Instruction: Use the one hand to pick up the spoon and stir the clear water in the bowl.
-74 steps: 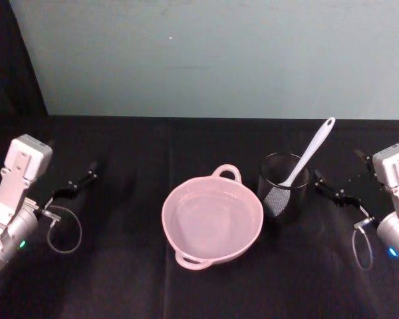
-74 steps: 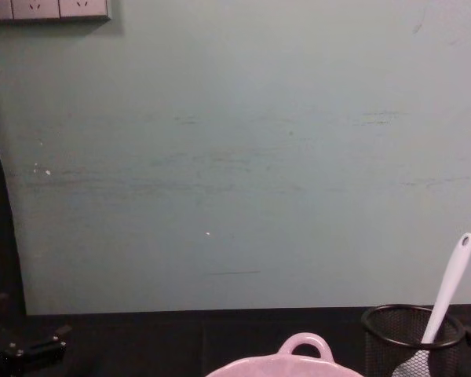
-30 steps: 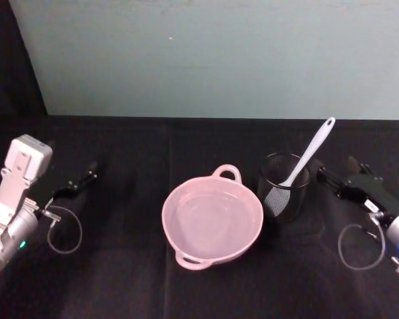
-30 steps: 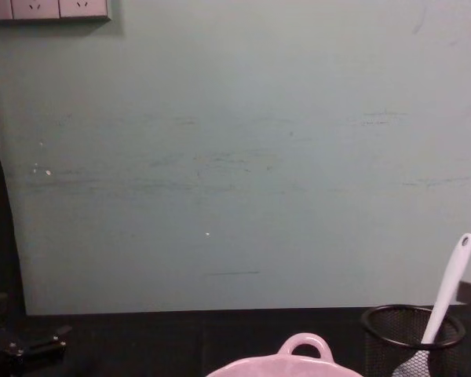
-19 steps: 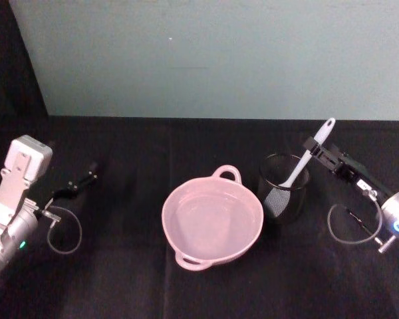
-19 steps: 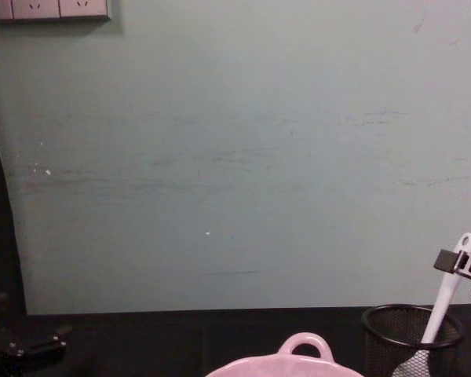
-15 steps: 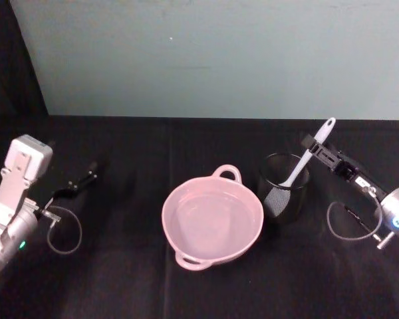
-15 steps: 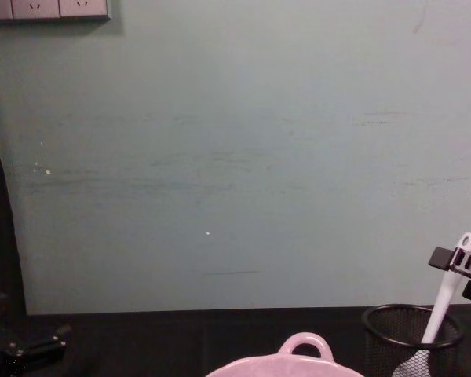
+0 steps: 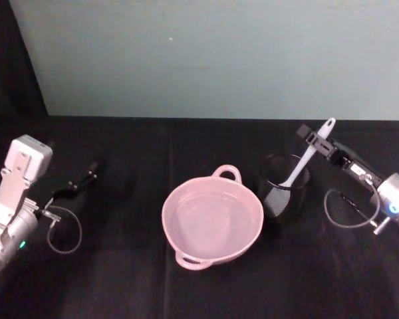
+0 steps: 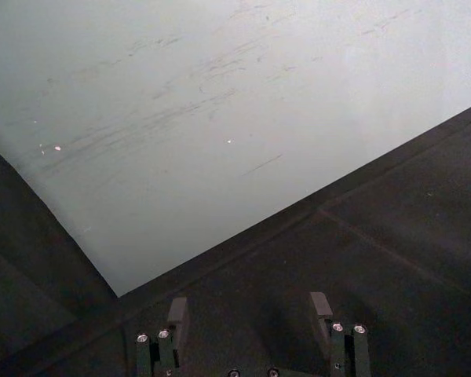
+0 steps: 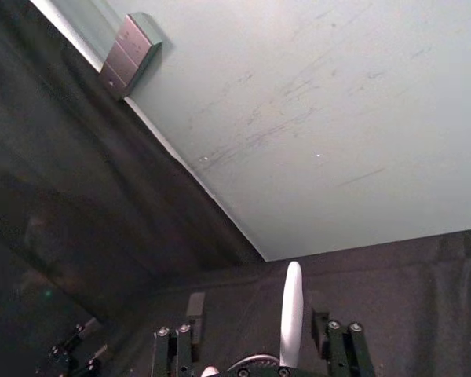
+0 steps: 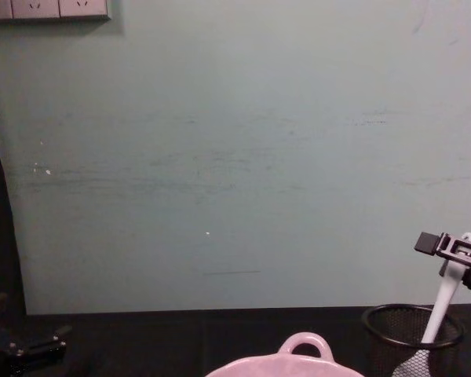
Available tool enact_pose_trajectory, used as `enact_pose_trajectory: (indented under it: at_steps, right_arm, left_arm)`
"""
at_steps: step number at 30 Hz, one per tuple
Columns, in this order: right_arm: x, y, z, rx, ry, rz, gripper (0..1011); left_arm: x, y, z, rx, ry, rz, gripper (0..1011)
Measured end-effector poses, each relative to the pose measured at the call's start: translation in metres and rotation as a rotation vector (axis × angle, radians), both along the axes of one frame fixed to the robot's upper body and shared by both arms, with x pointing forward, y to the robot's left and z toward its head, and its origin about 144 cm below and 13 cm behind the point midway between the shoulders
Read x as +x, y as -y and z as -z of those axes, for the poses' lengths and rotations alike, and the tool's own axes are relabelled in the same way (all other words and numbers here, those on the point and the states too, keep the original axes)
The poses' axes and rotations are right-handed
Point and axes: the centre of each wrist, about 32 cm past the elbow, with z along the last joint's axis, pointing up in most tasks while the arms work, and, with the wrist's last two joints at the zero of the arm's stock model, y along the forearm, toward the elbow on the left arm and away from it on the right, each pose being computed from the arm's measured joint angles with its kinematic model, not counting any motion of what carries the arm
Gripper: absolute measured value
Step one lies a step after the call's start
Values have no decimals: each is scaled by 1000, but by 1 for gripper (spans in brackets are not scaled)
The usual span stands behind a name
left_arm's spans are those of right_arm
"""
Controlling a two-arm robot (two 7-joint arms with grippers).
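Note:
The pale pink bowl point(image 9: 167, 214) sits mid-table with clear water point(image 9: 213, 220) in it; its loop handle point(image 12: 304, 346) shows in the chest view. Right of it, the white spoon point(image 9: 298, 169) leans in a black wire-mesh cup point(image 9: 284, 189), handle end up and to the right. My right gripper point(image 9: 314, 141) is open and straddles the upper handle. In the right wrist view the spoon point(image 11: 292, 311) stands between the spread fingers point(image 11: 195, 305), nearer one of them. My left gripper point(image 9: 80, 181) rests open at the far left with nothing in it.
A pale green wall point(image 9: 213, 60) stands along the table's back edge, with sockets point(image 12: 47, 8) high on its left. Black cloth point(image 9: 120, 266) covers the table. Cable loops point(image 9: 65, 229) hang by both wrists.
My right gripper has swung from the table's right side up and left to the spoon handle, and now straddles it. Spoon, cup, bowl and left arm have not moved.

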Motion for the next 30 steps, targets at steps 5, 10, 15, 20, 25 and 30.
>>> enact_pose_trajectory:
  at_steps: [5,10,15,20,25,30]
  right_arm:
    - [3,-1,-2,-8,13,-2,711]
    - [3,0,-3,-17,22,2,547]
    - [0,2,-6,-46,45,6,382]
    - [-4,1,-13,-114,90,8,201]
    - [-7,-1,-22,-174,126,5,114]
    - [-10,-4,-31,-223,162,5,114]
  left_arm:
    - [0,0,0,0,0,0,1005]
    - [0,0,0,0,0,0,1005]
    - [0,0,0,0,0,0,1005]
    - [0,0,0,0,0,0,1005]
    - [0,0,0,0,0,0,1005]
    - [0,0,0,0,0,0,1005]
